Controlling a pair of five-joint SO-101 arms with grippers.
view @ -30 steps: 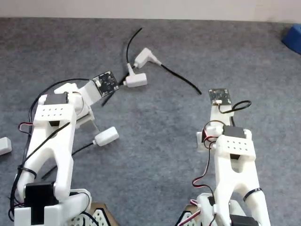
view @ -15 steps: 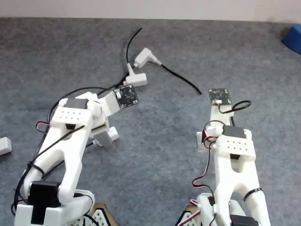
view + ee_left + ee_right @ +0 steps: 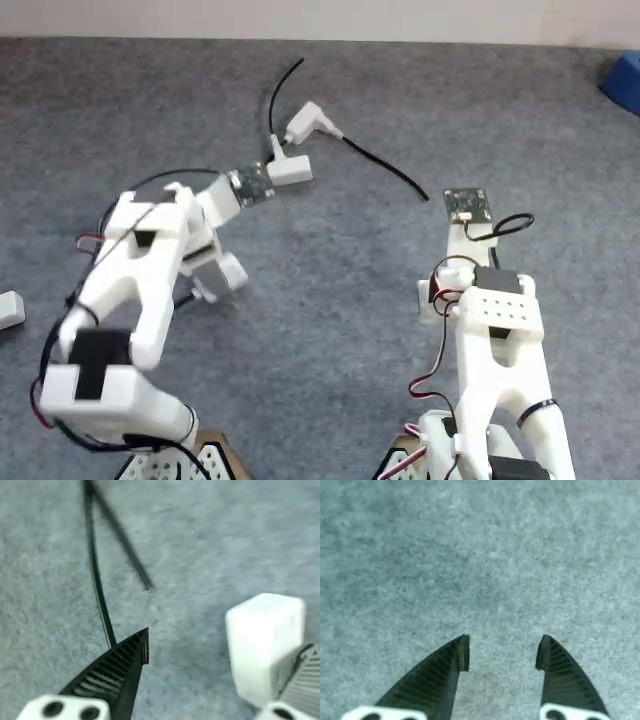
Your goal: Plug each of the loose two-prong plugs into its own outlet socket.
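Two white plugs lie at the back of the grey carpet: one (image 3: 305, 122) with a black cable (image 3: 385, 168) running right, the other (image 3: 289, 169) just in front of it. A third white block (image 3: 230, 270) sits against my left arm (image 3: 140, 270), whose wrist board reaches close to the nearer plug. My left gripper (image 3: 225, 640) is open wide, with a white block (image 3: 265, 647) beside one finger and black cables (image 3: 97, 580) ahead. The right gripper (image 3: 502, 655) is open over bare carpet, with nothing between its fingers.
A small white piece (image 3: 8, 308) lies at the left edge of the table. A blue object (image 3: 622, 80) sits at the back right corner. The right arm (image 3: 495, 330) stands near the front right, and open carpet lies between the two arms.
My left arm has swung toward the back right, bringing its wrist close to the two plugs. The white block beside it shifted slightly. The right arm has not moved.
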